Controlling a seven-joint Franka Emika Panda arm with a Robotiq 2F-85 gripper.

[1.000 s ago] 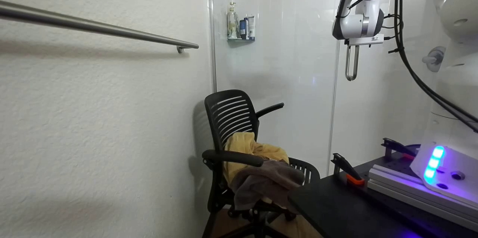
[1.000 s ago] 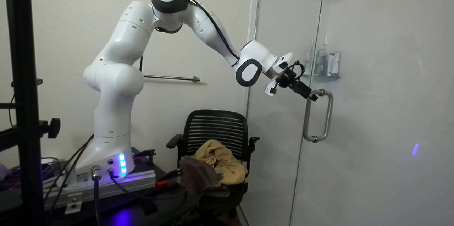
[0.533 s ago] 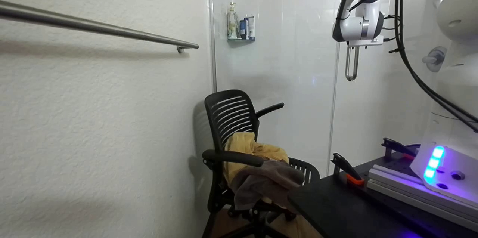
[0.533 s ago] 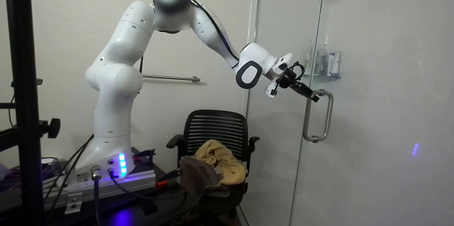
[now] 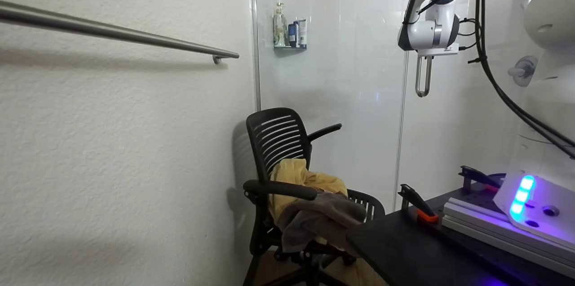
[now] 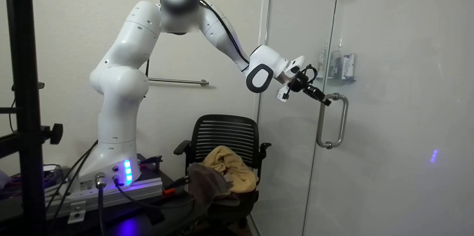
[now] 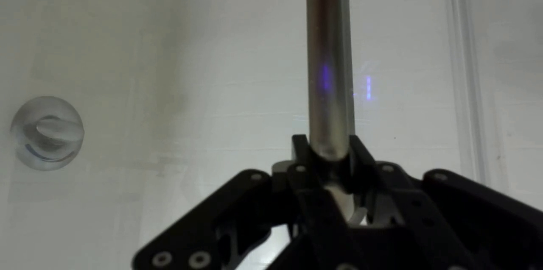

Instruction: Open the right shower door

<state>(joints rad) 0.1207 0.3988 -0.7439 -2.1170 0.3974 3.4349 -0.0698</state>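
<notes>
The right shower door is the pale glossy glass panel (image 6: 392, 125) on the right in an exterior view. Its edge lines up with the neighbouring glass. A silver loop handle (image 6: 344, 121) runs vertically near that edge; it shows in both exterior views. My gripper (image 6: 326, 102) comes down at a slant to the top of the loop's near bar. In the wrist view the handle bar (image 7: 324, 49) runs down between the black fingertips, and my gripper (image 7: 326, 145) is shut on it, one finger (image 7: 300, 147) on each side. Lower down, the fingers partly hide the bar.
A black chair (image 6: 227, 132) with yellow and brown towels (image 6: 229, 169) stands below the arm, before the neighbouring glass. A black table (image 5: 404, 250) carries the robot base. Bottles (image 5: 292, 34) sit on a corner shelf behind the glass. A towel bar (image 5: 112, 32) runs along the wall.
The fingers have come together around the handle bar. The wrist has dropped very slightly. The door and its handle have not visibly moved.
</notes>
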